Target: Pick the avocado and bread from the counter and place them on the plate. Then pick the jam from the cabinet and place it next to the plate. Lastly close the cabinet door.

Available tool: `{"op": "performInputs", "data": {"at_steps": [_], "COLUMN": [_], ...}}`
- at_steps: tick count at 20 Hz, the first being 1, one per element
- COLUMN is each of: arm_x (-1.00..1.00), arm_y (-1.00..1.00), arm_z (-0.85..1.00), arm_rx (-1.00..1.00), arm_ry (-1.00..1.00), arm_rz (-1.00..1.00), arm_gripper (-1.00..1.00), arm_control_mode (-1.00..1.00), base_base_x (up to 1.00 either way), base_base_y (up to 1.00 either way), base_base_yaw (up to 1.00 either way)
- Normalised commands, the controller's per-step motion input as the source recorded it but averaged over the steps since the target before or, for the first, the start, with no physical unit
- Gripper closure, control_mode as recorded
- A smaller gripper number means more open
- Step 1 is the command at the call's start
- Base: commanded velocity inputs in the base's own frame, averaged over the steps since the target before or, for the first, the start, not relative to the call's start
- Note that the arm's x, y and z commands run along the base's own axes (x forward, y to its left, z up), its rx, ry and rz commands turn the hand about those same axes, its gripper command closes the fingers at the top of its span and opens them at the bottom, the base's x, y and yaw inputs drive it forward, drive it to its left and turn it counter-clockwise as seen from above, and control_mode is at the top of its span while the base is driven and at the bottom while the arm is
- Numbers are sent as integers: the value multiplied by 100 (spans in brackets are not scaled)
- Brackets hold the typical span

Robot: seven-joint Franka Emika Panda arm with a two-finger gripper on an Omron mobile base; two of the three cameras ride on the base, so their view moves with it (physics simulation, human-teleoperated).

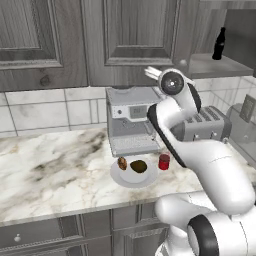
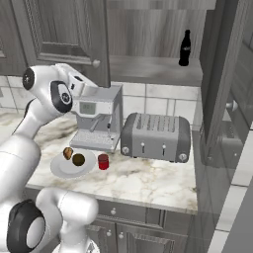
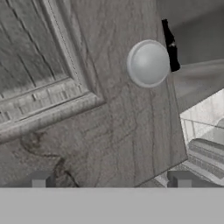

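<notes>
The plate (image 1: 120, 178) (image 2: 57, 170) lies on the counter (image 1: 55, 170) in front of the coffee machine. On it rest the dark oval avocado (image 1: 138, 166) (image 2: 78, 159) and the small speckled bread (image 1: 122, 163) (image 2: 67, 153). The red jam (image 1: 164, 161) (image 2: 103, 161) stands upright on the counter just right of the plate. My gripper (image 1: 151, 73) (image 3: 111, 179) is raised to the cabinet door (image 1: 135, 35) (image 2: 64, 34) (image 3: 109, 122), open, with nothing between its fingertips (image 3: 41, 178). The door's round knob (image 3: 148, 63) (image 2: 96, 63) is just ahead of it.
A tall black bottle (image 1: 219, 44) (image 2: 185, 48) stands on the open cabinet shelf (image 2: 158, 71). A coffee machine (image 1: 131, 120) (image 2: 98, 121) and a toaster (image 2: 155, 136) (image 1: 207, 125) sit at the back of the counter. Another cabinet door (image 2: 222, 84) stands open at the right.
</notes>
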Motion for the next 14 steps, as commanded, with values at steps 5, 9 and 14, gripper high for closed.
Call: {"op": "performInputs", "data": {"at_steps": [5,9,14], "arm_x": [90,100,34], "arm_y": [-29,-21,-8], "arm_z": [-22,-1,4], "arm_rx": [8,18,14], "arm_ry": [-11,-1,6], "arm_rz": [24,11,2], "arm_gripper": [-100,-100,-100], "arm_control_mode": [-100,-100,-100], "base_base_x": [0,0,0], "base_base_y": [0,0,0], "base_base_yaw": [0,0,0]}}
